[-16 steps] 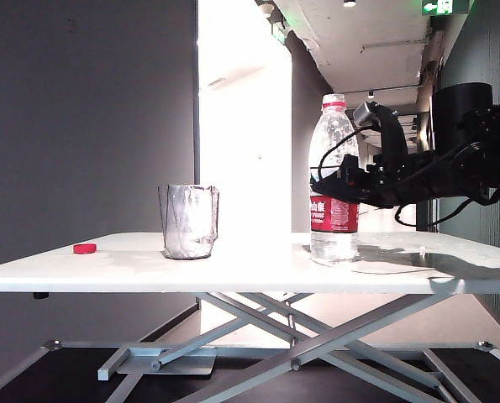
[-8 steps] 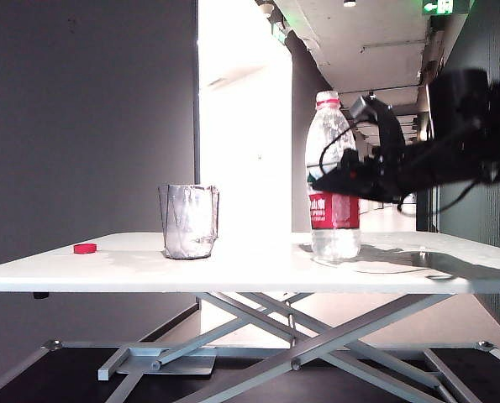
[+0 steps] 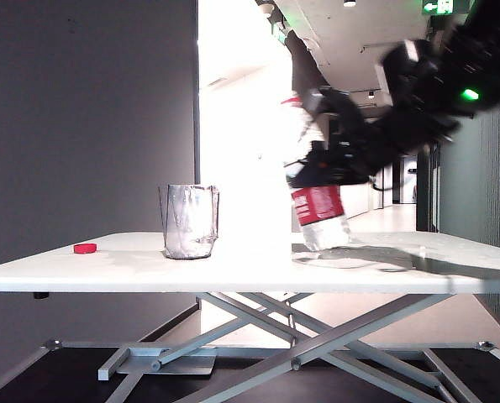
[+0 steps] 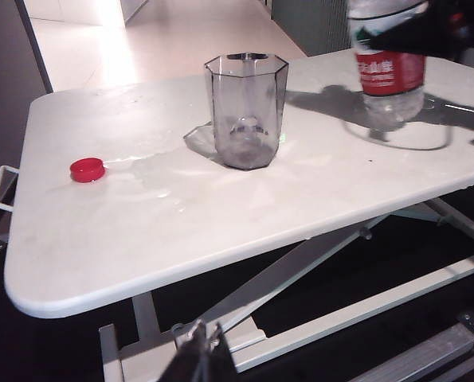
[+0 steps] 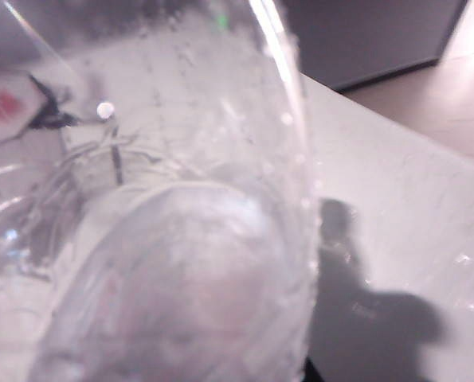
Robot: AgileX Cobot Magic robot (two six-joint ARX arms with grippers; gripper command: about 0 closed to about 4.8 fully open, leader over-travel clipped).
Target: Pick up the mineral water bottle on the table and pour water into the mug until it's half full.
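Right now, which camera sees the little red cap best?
The left wrist view: the red cap lies big and clear on the table, beside a wet patch. The exterior view shows it only as a tiny sliver. The right wrist view misses it.

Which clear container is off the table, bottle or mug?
The bottle: tilted, lifted clear of the table in the right gripper. The mug stands on it.

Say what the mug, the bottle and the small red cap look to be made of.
Mug: clear faceted glass or hard plastic, see-through walls.
Mineral water bottle, gripped by the right hand: thin clear plastic with a glossy red label.
Red cap: opaque, probably moulded plastic.
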